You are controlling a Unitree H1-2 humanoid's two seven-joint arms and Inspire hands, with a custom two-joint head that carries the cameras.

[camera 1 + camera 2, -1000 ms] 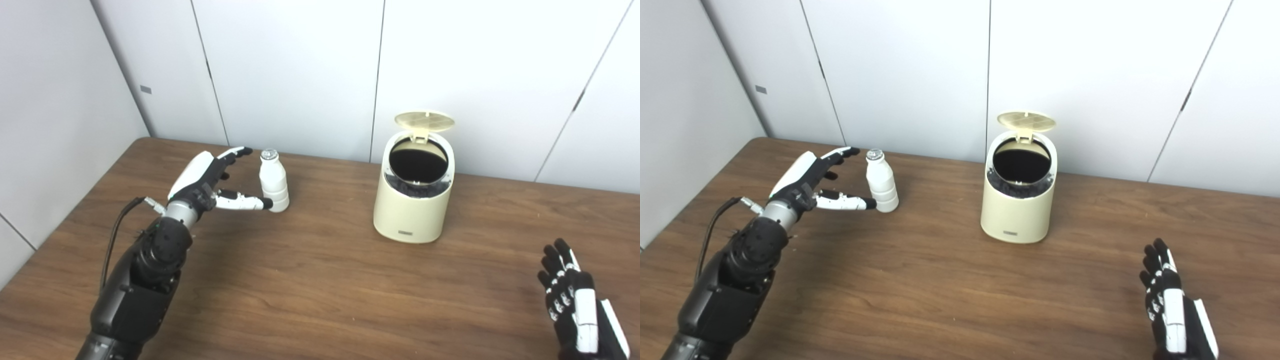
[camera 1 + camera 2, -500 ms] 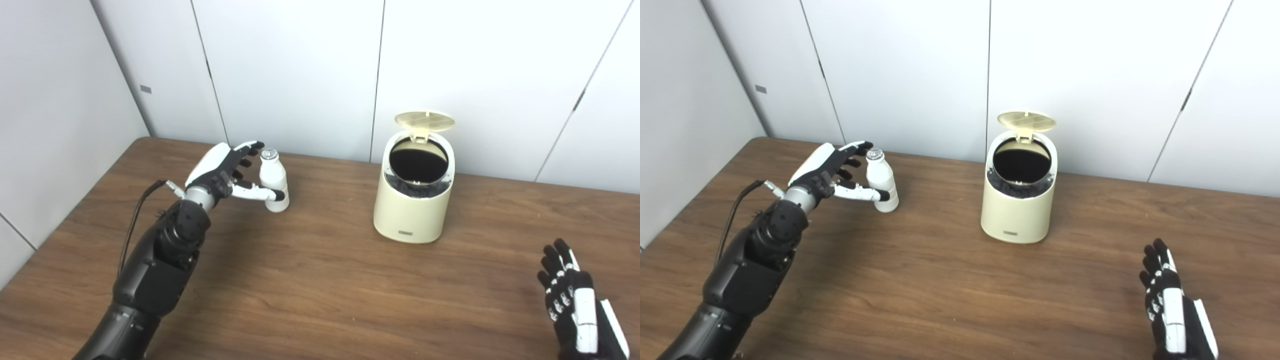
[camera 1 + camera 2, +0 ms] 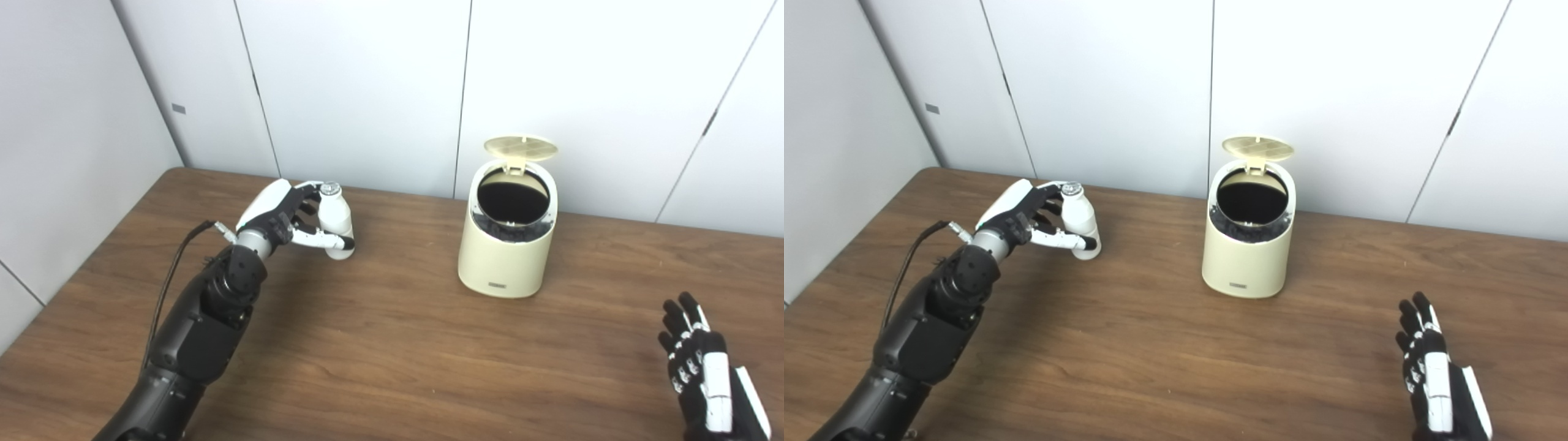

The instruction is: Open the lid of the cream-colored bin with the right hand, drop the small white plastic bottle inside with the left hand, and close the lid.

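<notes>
Brown wood-grain surface (image 3: 392, 343) carries everything, w/ white wall panels (image 3: 361, 79) behind it. Cream bin (image 3: 507, 245) stands upright toward the back, a bit right of centre; its lid (image 3: 520, 147) is flipped up on the rear hinge, nearly flat above the back rim, underside ribbing showing. Opening is dark inside, w/ what looks like a black liner edge around the rim.

Small white bottle (image 3: 335, 222) stands upright on the surface well left of the bin, cap on top, base touching the wood. Left hand (image 3: 278, 211) is wrapping round it from the left side: thumb (image 3: 321, 240) crosses the lower front of the bottle, upper fingers (image 3: 1048, 190) curl round by the neck and cap. Hand is still closing on the bottle, contact top and bottom; bottle not lifted as far as can be seen. Dark forearm runs back to the lower left edge, w/ a black cable (image 3: 171, 275) looping off the wrist.

Right hand (image 3: 704, 367) sits low at the bottom right corner, well apart from the bin, fingers spread and pointing up and away, holding nothing. It doesn't touch the surface.
</notes>
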